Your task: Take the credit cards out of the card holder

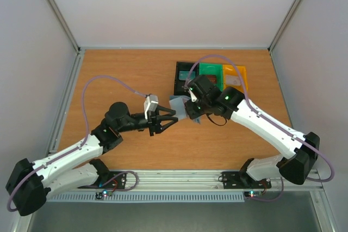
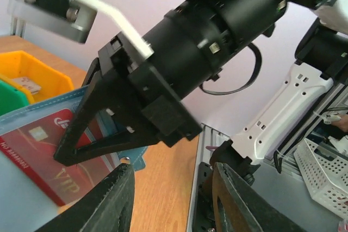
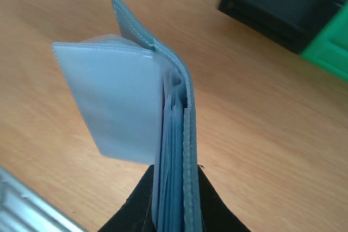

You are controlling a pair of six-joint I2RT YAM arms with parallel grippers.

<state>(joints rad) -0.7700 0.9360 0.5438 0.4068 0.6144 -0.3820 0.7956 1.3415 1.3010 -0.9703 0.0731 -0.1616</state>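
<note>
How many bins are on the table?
3, side by side: black bin left, green bin middle, yellow bin right. The right arm partly covers them; more may be hidden.

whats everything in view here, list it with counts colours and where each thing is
card holder: one, blue-grey with clear sleeves, held in the right gripper
credit card: four seen, one red with pale print, inside the opened holder, and one in each bin
black bin: one, black, back of the table, just right of centre
green bin: one, green, beside the black bin
yellow bin: one, yellow, beside the green bin
table: one, wood brown, under everything
basket: one, white mesh, off the table
left gripper: one, black, open, just left of the holder
right gripper: one, black, shut on the holder
</note>
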